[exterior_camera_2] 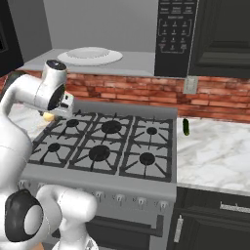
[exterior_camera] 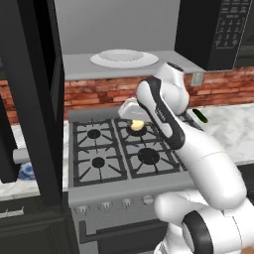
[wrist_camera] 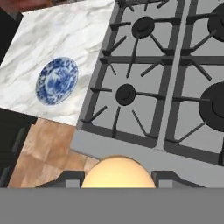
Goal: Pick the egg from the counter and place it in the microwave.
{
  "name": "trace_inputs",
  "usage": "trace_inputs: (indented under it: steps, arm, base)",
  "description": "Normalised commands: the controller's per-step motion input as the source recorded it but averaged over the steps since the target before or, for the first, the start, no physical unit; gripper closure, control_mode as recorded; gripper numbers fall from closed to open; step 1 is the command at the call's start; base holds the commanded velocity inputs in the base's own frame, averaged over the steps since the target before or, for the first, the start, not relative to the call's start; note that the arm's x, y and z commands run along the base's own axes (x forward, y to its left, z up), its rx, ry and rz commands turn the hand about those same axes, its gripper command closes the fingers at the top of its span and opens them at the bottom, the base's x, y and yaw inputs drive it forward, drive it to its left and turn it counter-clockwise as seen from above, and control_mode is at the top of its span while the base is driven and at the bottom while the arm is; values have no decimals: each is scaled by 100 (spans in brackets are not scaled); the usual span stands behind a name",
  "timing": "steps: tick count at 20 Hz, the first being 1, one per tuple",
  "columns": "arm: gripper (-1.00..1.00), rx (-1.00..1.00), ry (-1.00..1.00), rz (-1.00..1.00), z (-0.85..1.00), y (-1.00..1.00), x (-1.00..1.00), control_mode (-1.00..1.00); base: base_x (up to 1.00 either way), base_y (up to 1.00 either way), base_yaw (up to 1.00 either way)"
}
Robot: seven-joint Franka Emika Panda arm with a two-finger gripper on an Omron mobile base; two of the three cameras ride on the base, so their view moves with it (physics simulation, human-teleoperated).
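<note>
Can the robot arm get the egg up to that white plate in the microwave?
Probably yes. The end effector holds the egg above the stove, and the microwave stands open just above, so nothing seems to block the way to its white plate.

Stove (exterior_camera_2: 105,146): we see a grey steel top with black grates and round burners, set between two stretches of marbled worktop.
Knobs (exterior_camera: 105,205): a row along the stove's front edge.
Plate (wrist_camera: 57,81): blue and white, on the worktop just beside the stove.
Green vegetable (exterior_camera_2: 186,126): we find it lying near the brick wall (exterior_camera_2: 215,97).
Outlet (exterior_camera_2: 190,85): on that brick wall.
</note>
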Motion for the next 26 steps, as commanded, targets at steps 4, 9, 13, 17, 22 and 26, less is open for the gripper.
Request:
trace_inputs:
  steps: [4,9,13,17,22,26]
  arm:
    - [100,-26,-16,-30,100,-39,0,-100]
    - [100,-26,-39,-33,97,-10,36,-100]
    - [100,-11,-23,-30,100,-12,68,-100]
    - [100,0,0,-21,90,-6,84,-100]
    - [100,3,-7,-5,57,-28,100,-100]
    - [100,7,-14,0,15,-5,100,-100]
  base:
    - [0,0,0]
    - [0,0,0]
    - [0,0,0]
    - [0,0,0]
    - [0,0,0]
    - [0,0,0]
